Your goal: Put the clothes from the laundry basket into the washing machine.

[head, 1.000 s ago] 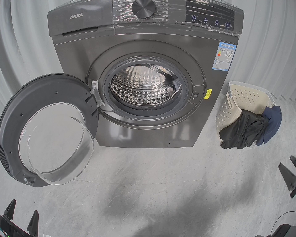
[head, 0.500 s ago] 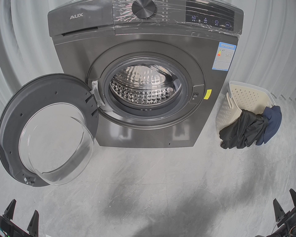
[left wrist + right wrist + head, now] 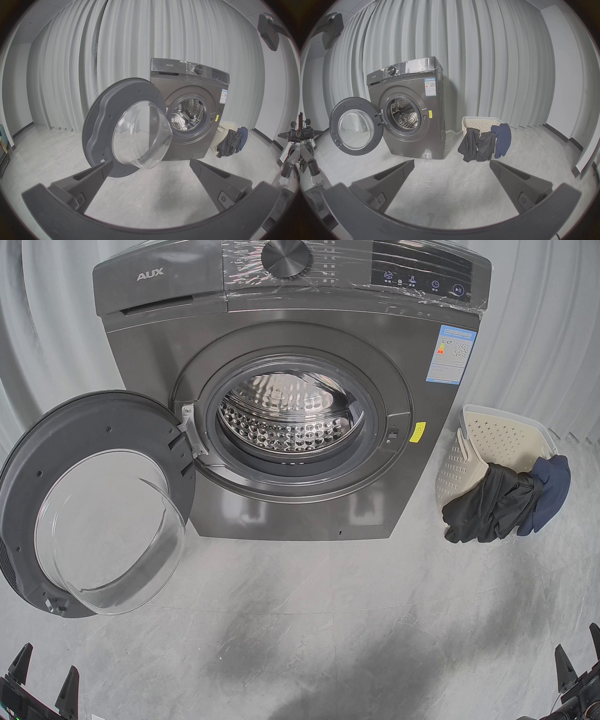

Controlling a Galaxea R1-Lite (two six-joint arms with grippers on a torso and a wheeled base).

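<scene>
1. The clothes are all at the laundry basket [image 3: 507, 412], which stands on the floor [image 3: 325, 615] just beside the washing machine [image 3: 156, 346], on the robot's right.
2. A black garment [image 3: 494, 505] is draped over the basket's near rim and hangs down toward the floor. A blue garment [image 3: 551, 489] hangs over the same rim, touching the black one on the side away from the machine.
3. The right hand [image 3: 576, 652] is the nearer one. It sits low at the robot's right, well apart from the basket, its fingers spread with nothing between them.
4. From that hand the clothes lie almost straight ahead. The right wrist view looks at them across open floor.
5. The hanging folds run up and down, so I judge a grasp across them near the rim suits best.
6. The left hand [image 3: 49, 665] is low at the robot's left, fingers also apart and empty, facing the swung-open door [image 3: 94, 421]. It is much farther from the basket.
7. The drum [image 3: 287, 412] stands open with no clothes in it, so I judge no garment loaded yet.
</scene>
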